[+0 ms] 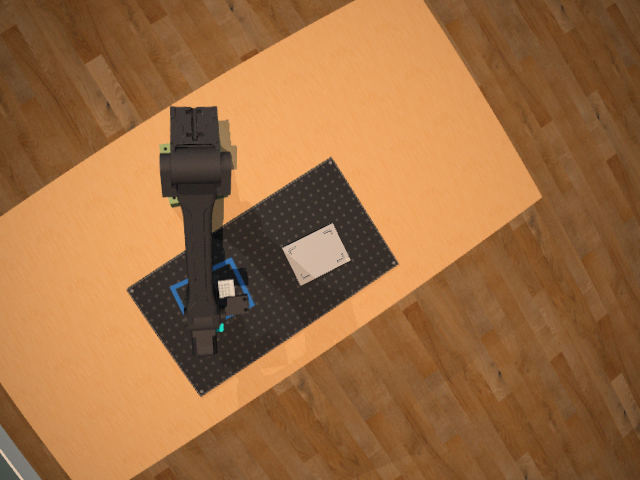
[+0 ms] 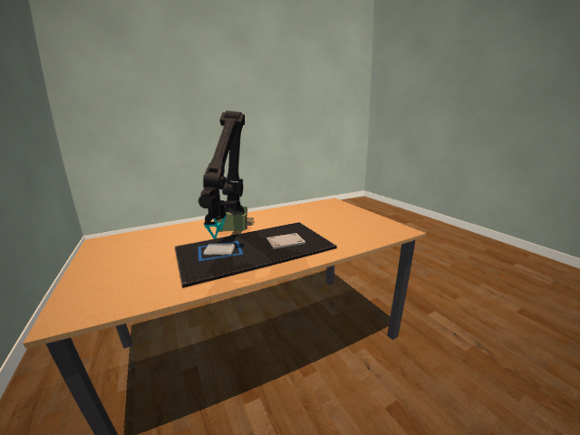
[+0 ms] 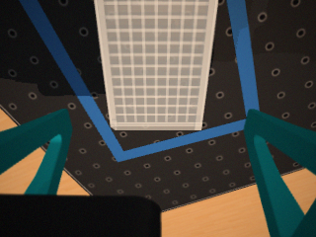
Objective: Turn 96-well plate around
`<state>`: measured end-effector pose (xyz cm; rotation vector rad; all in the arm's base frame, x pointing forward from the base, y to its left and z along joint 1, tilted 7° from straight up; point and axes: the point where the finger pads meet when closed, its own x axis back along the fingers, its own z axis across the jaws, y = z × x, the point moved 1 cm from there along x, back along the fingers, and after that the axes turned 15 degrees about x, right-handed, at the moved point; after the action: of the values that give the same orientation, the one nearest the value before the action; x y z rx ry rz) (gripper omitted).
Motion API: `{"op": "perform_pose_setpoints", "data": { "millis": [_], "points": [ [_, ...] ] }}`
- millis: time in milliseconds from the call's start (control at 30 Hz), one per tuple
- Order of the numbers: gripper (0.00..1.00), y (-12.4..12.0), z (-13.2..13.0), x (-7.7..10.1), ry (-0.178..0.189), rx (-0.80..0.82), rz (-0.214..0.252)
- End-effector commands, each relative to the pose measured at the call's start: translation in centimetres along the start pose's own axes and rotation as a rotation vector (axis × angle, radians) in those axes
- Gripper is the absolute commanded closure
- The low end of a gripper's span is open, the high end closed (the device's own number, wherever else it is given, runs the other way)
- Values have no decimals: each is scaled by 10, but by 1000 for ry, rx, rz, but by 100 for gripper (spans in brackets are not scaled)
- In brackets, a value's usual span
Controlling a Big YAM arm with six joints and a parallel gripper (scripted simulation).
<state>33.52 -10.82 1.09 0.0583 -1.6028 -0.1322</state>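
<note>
The white 96-well plate (image 3: 156,61) lies flat on the black deck inside the blue taped outline of spot B1 (image 3: 168,142). It also shows in the exterior view (image 2: 218,249), and only a small part of it shows under the arm in the top view (image 1: 225,288). My gripper (image 3: 158,118) hovers above the plate's near end with its teal fingers wide open and nothing between them; it also shows in the exterior view (image 2: 212,229). The plate nest N1 (image 1: 316,253) is a light grey pad with corner locators to the right and stands empty. I cannot see the plate's cut corner.
The black perforated deck (image 1: 263,273) lies across the orange table (image 2: 225,262). The arm's base sits on a green block (image 2: 234,221) behind the deck. The arm (image 1: 199,242) hides most of B1 from above.
</note>
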Motion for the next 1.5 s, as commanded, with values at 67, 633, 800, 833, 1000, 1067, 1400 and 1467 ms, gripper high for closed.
{"op": "perform_pose_setpoints", "data": {
  "millis": [67,633,800,833,1000,1067,1400,1467],
  "points": [
    [0,2,1,0,14,7,-8],
    [0,1,1,0,14,-77,-7],
    [0,1,1,0,14,-243,-6],
    [0,1,1,0,14,-243,-6],
    [0,1,1,0,14,-377,-5],
    [0,1,1,0,13,-443,-4],
    [0,1,0,0,13,-743,-2],
    [0,1,0,0,13,-776,-2]
  ]
}}
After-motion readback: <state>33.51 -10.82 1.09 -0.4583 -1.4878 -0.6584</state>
